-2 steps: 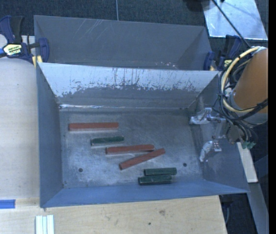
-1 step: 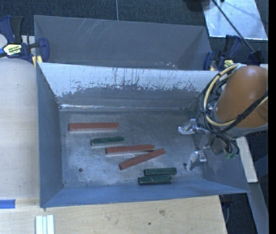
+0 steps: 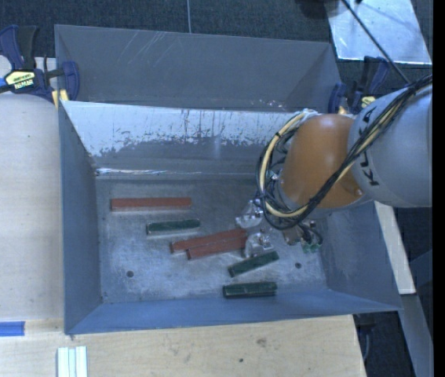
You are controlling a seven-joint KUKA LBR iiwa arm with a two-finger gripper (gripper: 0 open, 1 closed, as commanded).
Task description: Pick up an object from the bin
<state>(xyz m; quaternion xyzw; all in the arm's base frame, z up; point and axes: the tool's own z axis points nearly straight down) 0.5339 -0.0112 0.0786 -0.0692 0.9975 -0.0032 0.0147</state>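
Camera view: the thing nearest the claw is a reddish-brown bar (image 3: 210, 244) lying flat in the middle of the bin floor, running left to right with its right end slightly raised in the picture. It may be two bars overlapping lengthwise; this cannot be resolved. The claw (image 3: 258, 232) is at the right end of this bar, low over the floor. Whether the claw is open or closed cannot be told, and no thing can be confirmed in its grip.

Handling, as a judgement:
- The bar looks stiff, straight and light, with flat faces and a narrow cross-section.
- It should not deform or break under a firm grip.
- Take hold across the narrow width, near mid-length rather than at the end, so the bar does not swing or tip on lifting.
- Flat against the floor, it may slide before a grip closes on it.

Adjacent items:
- A tilted dark green bar (image 3: 253, 264) lies just below the claw, close to the reddish-brown bar's right end.
- A lower dark green bar (image 3: 249, 290) lies near the front wall.
- A left dark green bar (image 3: 173, 227) lies above and to the left.
- A long reddish-brown bar (image 3: 151, 203) lies further back.

All rest apart on the floor of the bin (image 3: 81, 234). The arm's orange cover (image 3: 316, 167) hangs over the right side.
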